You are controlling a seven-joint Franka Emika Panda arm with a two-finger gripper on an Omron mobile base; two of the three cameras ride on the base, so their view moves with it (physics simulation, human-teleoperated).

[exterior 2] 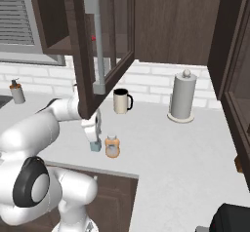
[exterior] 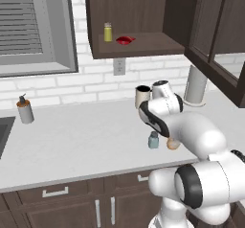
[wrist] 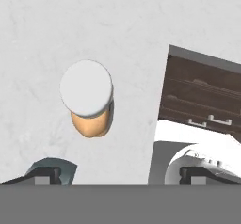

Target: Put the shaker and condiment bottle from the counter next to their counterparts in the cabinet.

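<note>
Shaker [exterior: 153,140]: blue-grey. Condiment bottle [wrist: 89,106]: orange, white cap. Bench [exterior: 81,141]: light grey-white. Cabinet [exterior: 139,16]: dark brown. Mug [exterior 2: 121,101]: cream, dark interior.

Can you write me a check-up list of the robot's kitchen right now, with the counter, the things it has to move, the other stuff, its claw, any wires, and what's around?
Surface: counter, light grey-white.
Job's things: shaker and condiment bottle upright, close together near the front edge; yellow-green shaker and red item on the cabinet shelf.
Clutter: mug, paper towel roll, pump dispenser.
Claw: claw open, above the shaker, holding nothing.
Cables: nothing seen.
Surroundings: brick wall, window blinds, wall outlet, cabinet door open.
</note>
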